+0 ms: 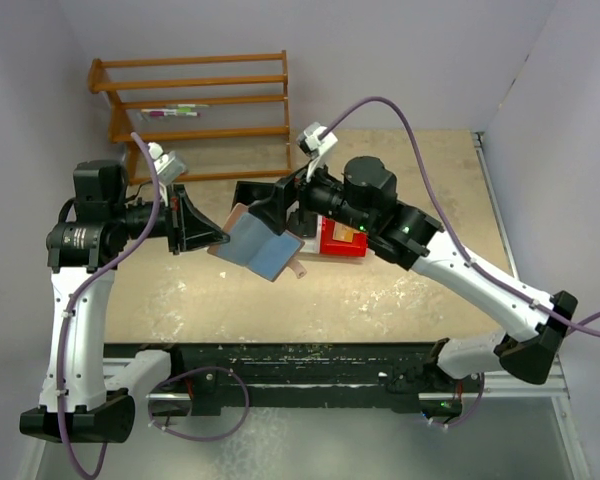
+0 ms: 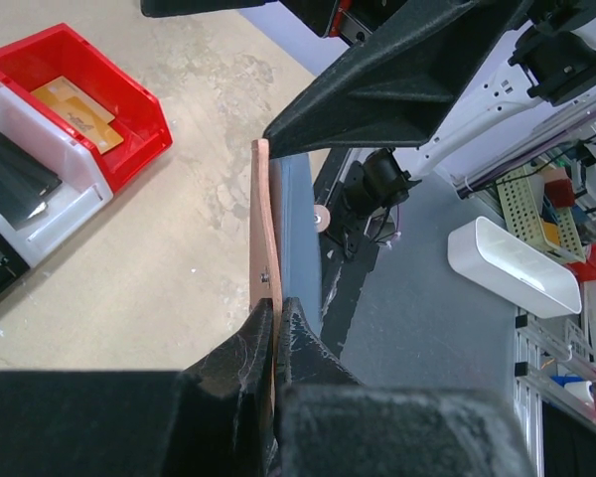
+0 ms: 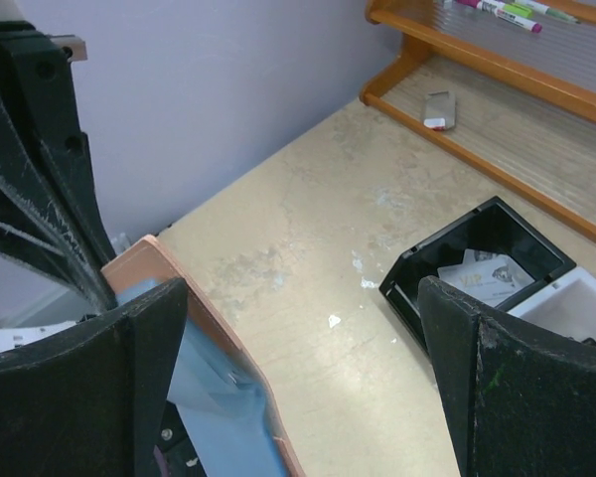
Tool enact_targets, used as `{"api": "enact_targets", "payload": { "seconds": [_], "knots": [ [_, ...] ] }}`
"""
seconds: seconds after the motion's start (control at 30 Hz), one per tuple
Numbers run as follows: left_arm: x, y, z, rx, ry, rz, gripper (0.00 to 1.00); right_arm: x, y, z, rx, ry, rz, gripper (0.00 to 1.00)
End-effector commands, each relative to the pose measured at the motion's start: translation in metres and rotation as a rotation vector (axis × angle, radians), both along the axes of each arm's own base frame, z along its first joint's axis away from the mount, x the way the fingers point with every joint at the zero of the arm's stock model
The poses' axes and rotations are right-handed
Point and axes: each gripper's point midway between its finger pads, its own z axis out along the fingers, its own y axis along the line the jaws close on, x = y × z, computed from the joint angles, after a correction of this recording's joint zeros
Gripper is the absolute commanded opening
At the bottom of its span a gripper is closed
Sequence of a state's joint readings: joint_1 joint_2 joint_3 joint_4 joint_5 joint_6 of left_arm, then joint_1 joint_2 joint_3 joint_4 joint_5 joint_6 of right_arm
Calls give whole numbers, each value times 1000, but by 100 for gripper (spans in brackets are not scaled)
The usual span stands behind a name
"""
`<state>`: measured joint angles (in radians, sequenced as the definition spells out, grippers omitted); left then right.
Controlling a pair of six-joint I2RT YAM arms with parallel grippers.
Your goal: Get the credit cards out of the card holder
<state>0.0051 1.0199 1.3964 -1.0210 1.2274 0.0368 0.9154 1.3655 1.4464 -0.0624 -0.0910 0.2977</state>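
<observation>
The left fingers (image 2: 230,366) are pinching the card holder (image 2: 262,219) by its edge; the right fingers (image 3: 99,383) are gaping wide — its flap lying just beside one.

The card holder (image 1: 262,248) hangs over the table (image 1: 380,295), left of the bins (image 1: 342,240).

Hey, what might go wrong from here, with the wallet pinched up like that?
1. The left gripper pinches only the edge of the wallet, so a tug from the other arm may pull it free and drop it.
2. The right gripper stands open with the wallet's rim beside one finger. No card shows in the wallet, so closing may catch the cover instead of a card.
</observation>
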Motion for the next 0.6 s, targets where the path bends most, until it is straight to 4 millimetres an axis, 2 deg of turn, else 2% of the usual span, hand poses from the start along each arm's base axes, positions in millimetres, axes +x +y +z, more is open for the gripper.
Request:
{"api": "enact_targets", "payload": {
  "seconds": [0.0,0.33,0.47,0.57],
  "knots": [
    [-7,-5,29,-49,-92,-54,0,-22,-7,17,41,-53,73,100],
    [-8,-5,31,-53,-91,-51,0,-61,-9,51,171,-75,232,100],
    [-10,-6,33,-58,-92,-60,0,-56,-8,49,159,-61,214,99],
    [-12,-6,34,-68,-89,-73,0,-35,-7,41,114,-69,127,100]
  ]
}}
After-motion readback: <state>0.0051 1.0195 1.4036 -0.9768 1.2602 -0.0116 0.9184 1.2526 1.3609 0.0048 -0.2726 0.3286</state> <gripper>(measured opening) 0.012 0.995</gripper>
